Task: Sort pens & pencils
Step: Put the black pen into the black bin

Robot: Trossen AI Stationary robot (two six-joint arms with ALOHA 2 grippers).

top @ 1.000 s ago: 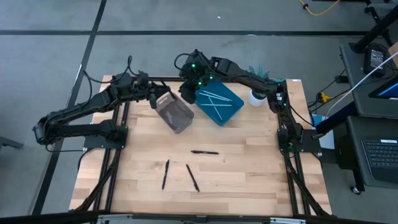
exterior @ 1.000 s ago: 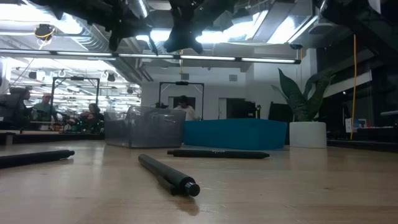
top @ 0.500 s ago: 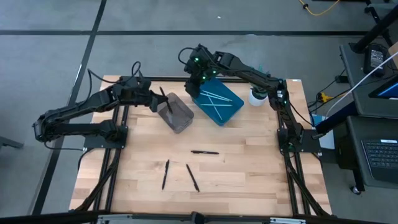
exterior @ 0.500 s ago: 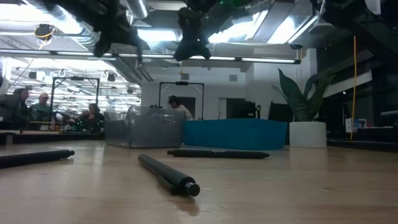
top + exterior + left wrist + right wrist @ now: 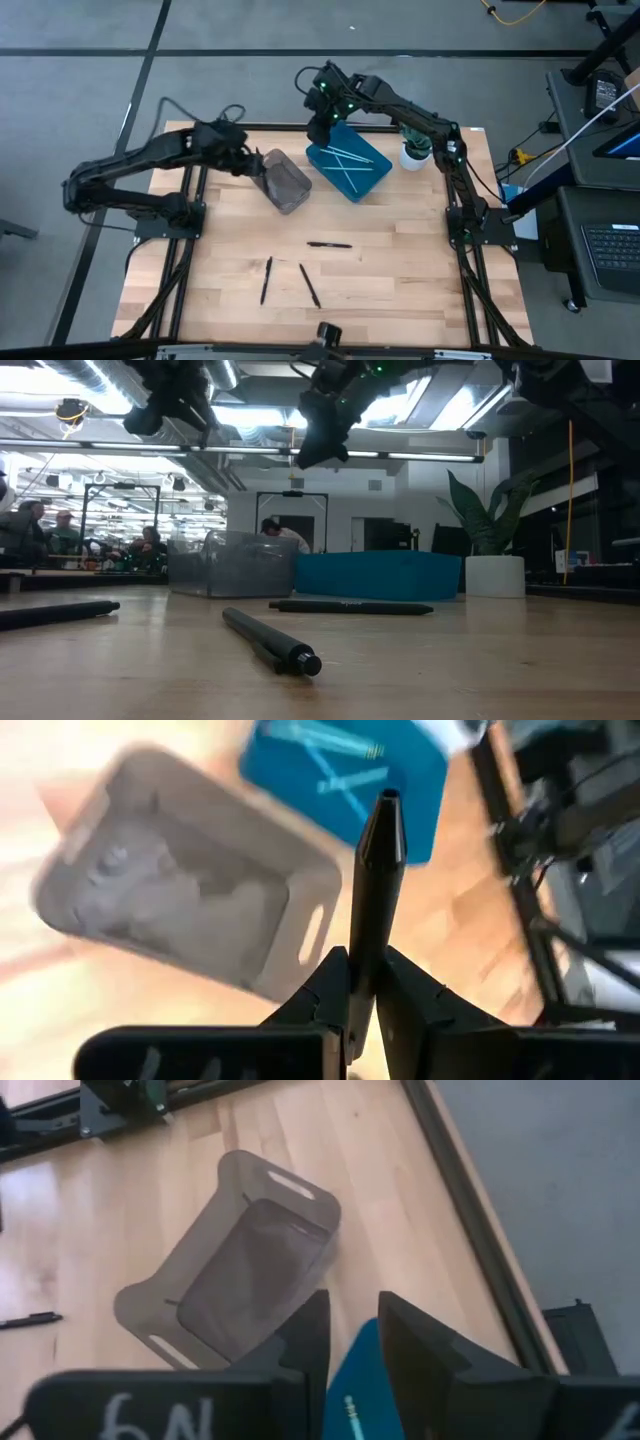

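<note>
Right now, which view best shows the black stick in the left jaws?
Left wrist view: the black stick stands clamped between the left gripper jaws, above the grey bin. High view barely shows it; low and right wrist views don't.

We see an open lab or office: ceiling strip lights (image 5: 420, 457), people at desks (image 5: 70, 535), a laptop (image 5: 610, 250) beside the table.

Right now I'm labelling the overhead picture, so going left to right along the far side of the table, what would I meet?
Left gripper holding a black stick → clear grey bin → blue tray with light blue sticks → white pot with a plant.
</note>
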